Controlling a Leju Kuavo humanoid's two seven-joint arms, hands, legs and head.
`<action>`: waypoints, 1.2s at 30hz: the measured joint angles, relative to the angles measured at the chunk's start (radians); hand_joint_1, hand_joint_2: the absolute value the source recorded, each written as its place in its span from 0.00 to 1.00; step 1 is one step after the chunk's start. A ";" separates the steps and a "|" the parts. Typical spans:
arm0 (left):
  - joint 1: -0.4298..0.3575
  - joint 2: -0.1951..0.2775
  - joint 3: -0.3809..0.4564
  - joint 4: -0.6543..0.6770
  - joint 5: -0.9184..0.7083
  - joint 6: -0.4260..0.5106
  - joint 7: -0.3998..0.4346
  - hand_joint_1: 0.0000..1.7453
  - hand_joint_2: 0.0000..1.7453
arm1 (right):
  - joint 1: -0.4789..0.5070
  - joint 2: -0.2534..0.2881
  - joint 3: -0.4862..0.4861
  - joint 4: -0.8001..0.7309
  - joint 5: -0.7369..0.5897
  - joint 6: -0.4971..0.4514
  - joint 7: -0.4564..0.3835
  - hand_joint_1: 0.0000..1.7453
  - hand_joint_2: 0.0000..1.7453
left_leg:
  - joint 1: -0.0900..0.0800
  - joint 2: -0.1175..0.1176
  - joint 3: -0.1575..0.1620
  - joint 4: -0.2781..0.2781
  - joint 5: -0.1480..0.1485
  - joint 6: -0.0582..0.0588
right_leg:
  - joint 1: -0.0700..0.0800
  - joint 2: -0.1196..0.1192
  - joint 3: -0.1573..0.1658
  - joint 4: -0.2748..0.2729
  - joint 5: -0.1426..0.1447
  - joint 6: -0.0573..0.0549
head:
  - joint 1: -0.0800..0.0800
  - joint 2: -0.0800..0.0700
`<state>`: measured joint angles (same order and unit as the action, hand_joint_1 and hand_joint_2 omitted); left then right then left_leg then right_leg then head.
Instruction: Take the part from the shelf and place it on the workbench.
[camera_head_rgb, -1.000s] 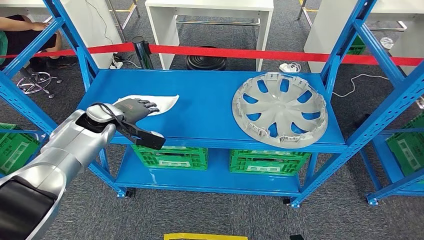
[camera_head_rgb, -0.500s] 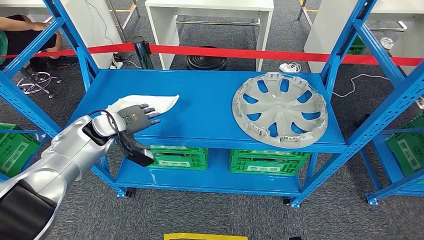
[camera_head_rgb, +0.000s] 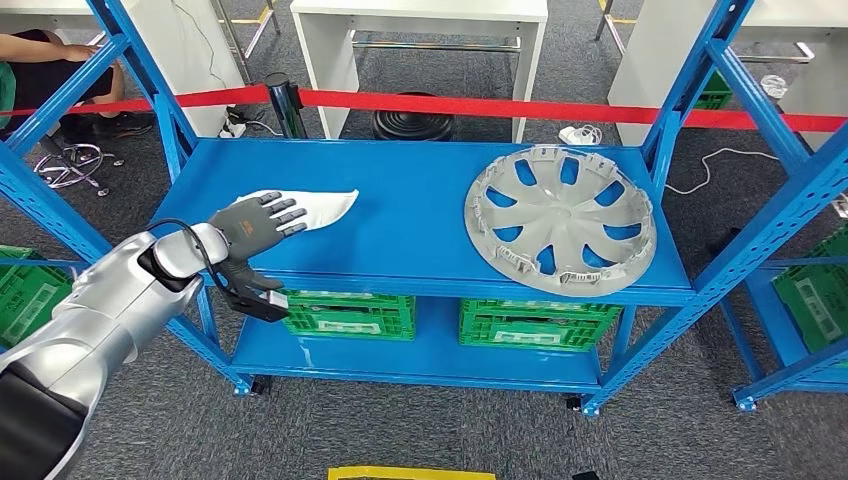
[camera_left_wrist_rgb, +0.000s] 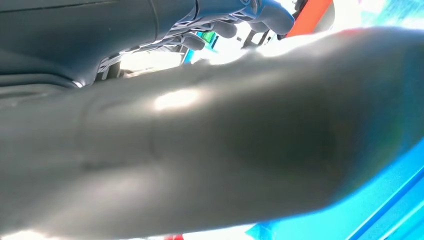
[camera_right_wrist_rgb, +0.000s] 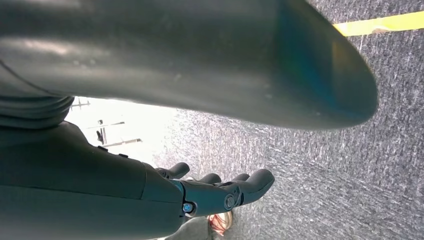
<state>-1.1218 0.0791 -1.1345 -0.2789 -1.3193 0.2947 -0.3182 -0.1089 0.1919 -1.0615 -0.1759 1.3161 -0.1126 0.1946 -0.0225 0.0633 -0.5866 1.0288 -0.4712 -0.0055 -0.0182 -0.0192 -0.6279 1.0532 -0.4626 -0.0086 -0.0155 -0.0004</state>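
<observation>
A flat white part (camera_head_rgb: 318, 205) lies on the left of the blue shelf's top board (camera_head_rgb: 400, 215). My left hand (camera_head_rgb: 255, 224) is over the part's near left end, palm down with fingers spread, hiding that end; I cannot tell whether it touches. In the left wrist view the dark fingers (camera_left_wrist_rgb: 250, 12) show past a broad grey thumb, with blue shelf (camera_left_wrist_rgb: 385, 200) beyond. A grey wheel cover (camera_head_rgb: 560, 217) lies on the right half of the same board. My right hand (camera_right_wrist_rgb: 220, 192) hangs over the grey carpet, fingers apart and holding nothing.
Blue uprights (camera_head_rgb: 135, 60) and slanted braces (camera_head_rgb: 760, 215) frame the shelf on both sides. Green crates (camera_head_rgb: 352, 314) sit on the lower board. A red barrier tape (camera_head_rgb: 480, 105) runs behind the shelf, white tables stand beyond it, and a person (camera_head_rgb: 45, 60) sits at far left.
My left forearm has turned, and the hand has slid back slightly toward the part's near left end. The white part and wheel cover have not moved.
</observation>
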 joint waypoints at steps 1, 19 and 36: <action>0.000 0.002 0.000 0.000 0.000 0.004 0.001 0.00 0.00 | 0.000 0.000 0.001 0.000 0.000 0.000 0.000 0.00 0.00 | 0.000 0.000 0.000 0.000 0.000 0.000 | 0.000 0.000 0.000 0.000 0.000 0.000 | 0.000 0.000; -0.013 -0.030 0.107 -0.030 0.019 0.112 0.045 0.00 0.00 | -0.001 0.000 0.018 -0.001 0.003 -0.001 0.000 0.00 0.00 | 0.000 -0.001 0.000 0.000 0.000 0.000 | 0.000 -0.001 0.000 0.000 0.000 0.001 | 0.000 0.000; -0.037 -0.124 0.189 -0.017 0.036 0.072 0.050 0.00 0.00 | 0.005 -0.005 0.015 -0.001 -0.037 -0.016 0.000 0.00 0.00 | 0.000 -0.001 0.000 0.001 0.000 0.001 | 0.000 -0.001 0.001 -0.001 0.001 0.001 | 0.000 0.000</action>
<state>-1.1585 -0.0449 -0.9454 -0.2962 -1.2830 0.3670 -0.2681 -0.1040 0.1873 -1.0468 -0.1770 1.2792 -0.1288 0.1946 -0.0230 0.0622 -0.5866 1.0294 -0.4713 -0.0047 -0.0186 -0.0203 -0.6273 1.0525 -0.4620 -0.0077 -0.0156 -0.0003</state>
